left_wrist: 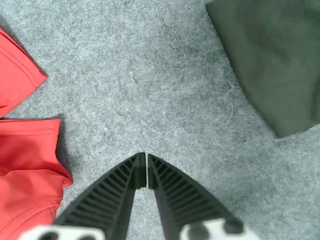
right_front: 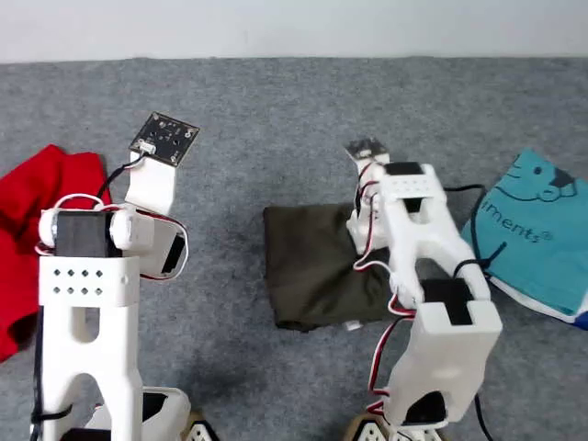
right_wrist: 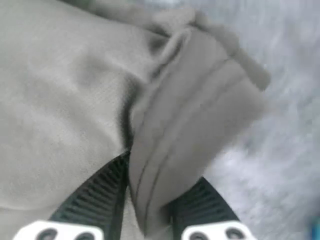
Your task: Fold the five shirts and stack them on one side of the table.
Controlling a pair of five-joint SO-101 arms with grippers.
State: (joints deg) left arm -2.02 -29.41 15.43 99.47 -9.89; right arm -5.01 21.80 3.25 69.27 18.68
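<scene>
A dark olive shirt [right_front: 312,266], partly folded, lies in the middle of the grey felt table [right_front: 276,119]. My right gripper [right_wrist: 160,172] is shut on a bunched fold of this shirt [right_wrist: 200,115] at its right edge, under the right arm [right_front: 418,239]. My left gripper [left_wrist: 146,157] is shut on nothing and hovers over bare felt between the red shirt [left_wrist: 25,170] and the olive shirt [left_wrist: 275,55]. The red shirt [right_front: 32,197] lies crumpled at the table's left edge. A teal shirt [right_front: 537,234] with a printed cartoon lies at the right edge.
Bare grey felt stretches across the far half of the table and between the two arms. The left arm [right_front: 92,276] stands partly over the red shirt. A cable [right_front: 478,230] from the right arm runs across the teal shirt's near corner.
</scene>
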